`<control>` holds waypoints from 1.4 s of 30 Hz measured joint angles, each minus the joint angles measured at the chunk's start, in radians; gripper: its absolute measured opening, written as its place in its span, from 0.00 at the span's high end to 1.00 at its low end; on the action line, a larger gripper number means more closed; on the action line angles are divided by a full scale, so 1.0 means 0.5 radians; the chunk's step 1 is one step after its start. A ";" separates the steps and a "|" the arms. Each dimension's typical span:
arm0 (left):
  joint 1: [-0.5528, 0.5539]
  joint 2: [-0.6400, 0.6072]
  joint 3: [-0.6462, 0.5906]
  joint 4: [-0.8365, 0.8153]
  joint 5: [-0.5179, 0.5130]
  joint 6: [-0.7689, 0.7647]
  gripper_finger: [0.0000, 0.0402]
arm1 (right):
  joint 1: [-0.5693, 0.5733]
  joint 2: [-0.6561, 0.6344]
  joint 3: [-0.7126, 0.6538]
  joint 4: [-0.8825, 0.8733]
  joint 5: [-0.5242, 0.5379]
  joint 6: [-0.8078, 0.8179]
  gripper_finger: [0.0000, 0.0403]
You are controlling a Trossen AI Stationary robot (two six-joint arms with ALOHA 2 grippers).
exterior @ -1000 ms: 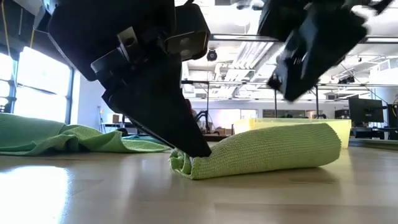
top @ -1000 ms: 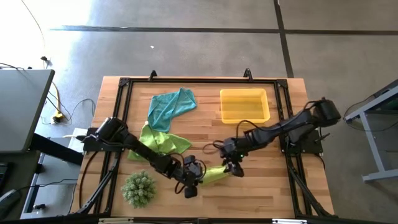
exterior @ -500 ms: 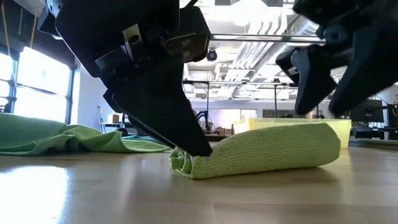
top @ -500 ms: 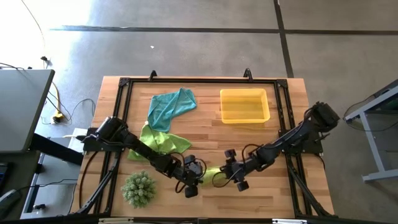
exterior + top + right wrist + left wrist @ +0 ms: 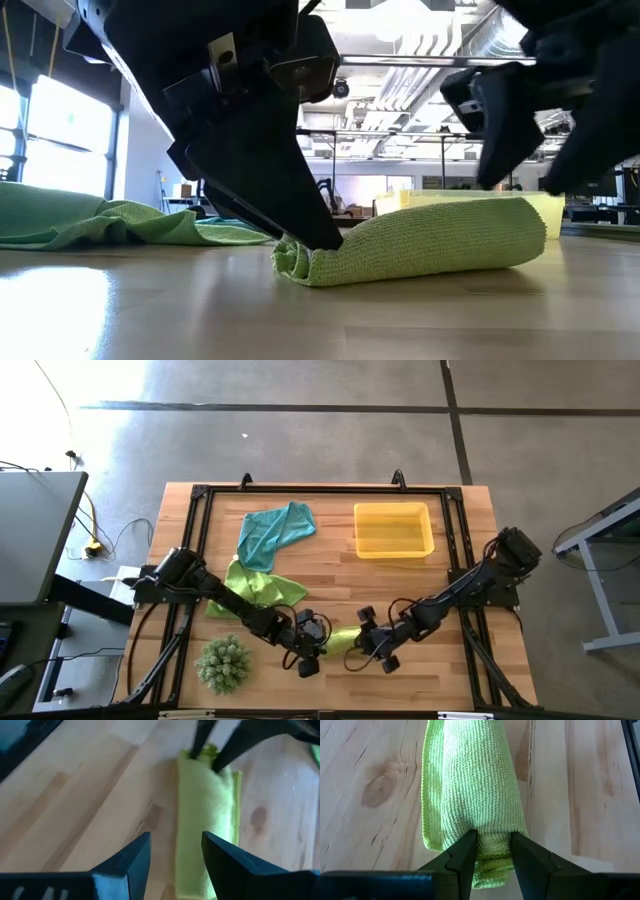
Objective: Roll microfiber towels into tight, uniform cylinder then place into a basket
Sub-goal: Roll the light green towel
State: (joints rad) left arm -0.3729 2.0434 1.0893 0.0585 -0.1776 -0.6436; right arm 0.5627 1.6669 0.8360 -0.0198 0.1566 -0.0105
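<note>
The left gripper (image 5: 491,851) has its two dark fingers pinched on one end of a lime-green microfiber towel rolled into a loose cylinder (image 5: 473,785), the knitted cloth bulging between the fingertips. In the low view that roll (image 5: 420,252) lies flat on the pale wooden table (image 5: 150,310), with the left gripper (image 5: 315,238) slanting down onto its folded end. The right gripper (image 5: 176,851) has its fingers spread apart and is not touching the cloth; it hangs just above the roll's other end, and its own camera looks along the roll (image 5: 207,815) toward the left arm's fingertips at the far end. From above, the two grippers face each other near the front edge of the table, the left gripper (image 5: 318,652) and the right gripper (image 5: 368,650) with the rolled towel (image 5: 340,639) between them.

Behind the left arm, a second lime-green towel lies crumpled and unrolled (image 5: 255,585) on the table. Beyond it, a teal-blue towel (image 5: 275,532) lies rumpled near the back edge. The shallow translucent yellow plastic basket (image 5: 394,529) sits at the back right, well apart from the roll. A spiky green ball-shaped plant (image 5: 222,661) stands at the front left corner, near the left arm.
</note>
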 joint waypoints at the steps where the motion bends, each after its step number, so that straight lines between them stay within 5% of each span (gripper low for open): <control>1: 0.000 -0.001 0.000 0.000 0.004 -0.002 0.71 | 0.013 0.000 0.000 0.001 0.000 -0.030 0.58; 13: 0.000 -0.001 -0.001 0.002 0.009 -0.005 0.71 | 0.064 0.069 0.000 0.009 0.209 -0.235 0.58; 30: 0.000 -0.038 -0.003 0.012 0.022 -0.021 0.71 | -0.077 0.295 0.012 -0.041 0.120 0.208 0.50; 42: -0.025 -0.339 -0.013 -0.306 0.072 0.095 0.66 | -0.104 0.300 0.011 -0.095 0.085 0.611 0.70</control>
State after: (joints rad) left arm -0.3855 1.8738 1.0826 -0.0944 -0.1415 -0.5961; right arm 0.5106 1.8168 0.8417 -0.0673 0.1989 0.2949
